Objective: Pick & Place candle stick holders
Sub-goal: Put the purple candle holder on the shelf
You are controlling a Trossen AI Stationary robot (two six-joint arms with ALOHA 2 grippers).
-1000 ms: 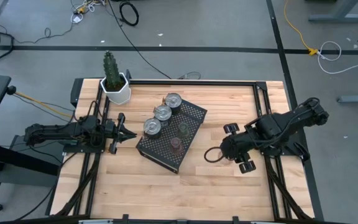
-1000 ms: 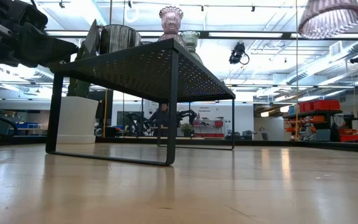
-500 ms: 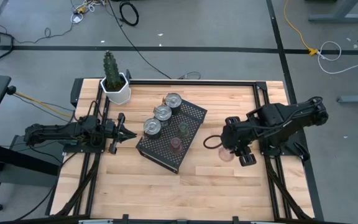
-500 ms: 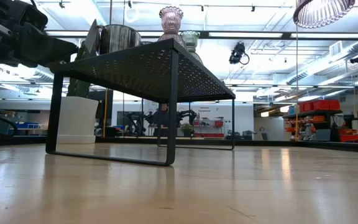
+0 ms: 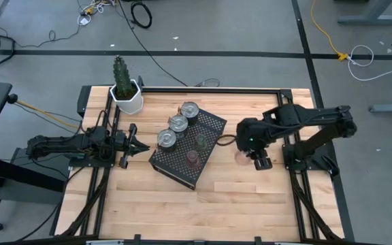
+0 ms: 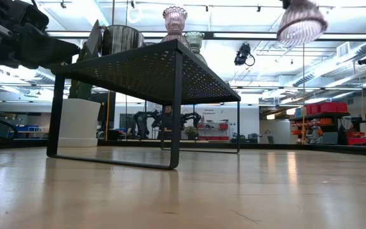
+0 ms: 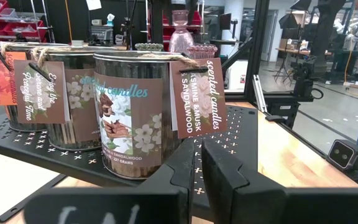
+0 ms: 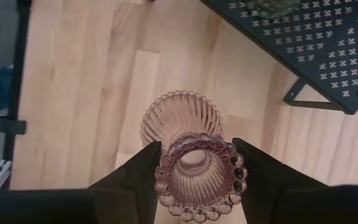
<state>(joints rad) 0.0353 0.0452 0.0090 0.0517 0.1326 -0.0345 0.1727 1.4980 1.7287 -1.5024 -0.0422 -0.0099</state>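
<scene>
1. Right hand (image 8: 194,163): clenched on a pinkish-brown ribbed glass candle stick holder (image 8: 191,149), one dark finger on each side of its beaded rim. In the high view the right hand (image 5: 250,144) hangs above the bare wooden desk (image 5: 250,204), just beside the near right edge of the black perforated rectangular metal tray (image 5: 213,126).

2. Held holder: carried off the desk; the low view shows it high in the air (image 6: 302,22), above the tray's top. Foot points toward the desk.

3. Step in hand, as judged: carrying this holder across to the tray. To do it well, keep the piece upright, clear the tray edge with height to spare, and lower onto a free perforated patch without knocking the neighbours.

4. On the tray: three shiny silver tin candle holders (image 5: 177,123) in a row along the far side, a second pinkish-brown glass holder (image 5: 192,157) and a green glass holder (image 5: 201,141) on the side nearer the right hand.

5. Left hand (image 5: 133,143): waits at the tray's left side, fingers pressed together, grasping nothing.

6. White hexagonal pot with a green cactus (image 5: 126,92): far left corner of the desk.
</scene>
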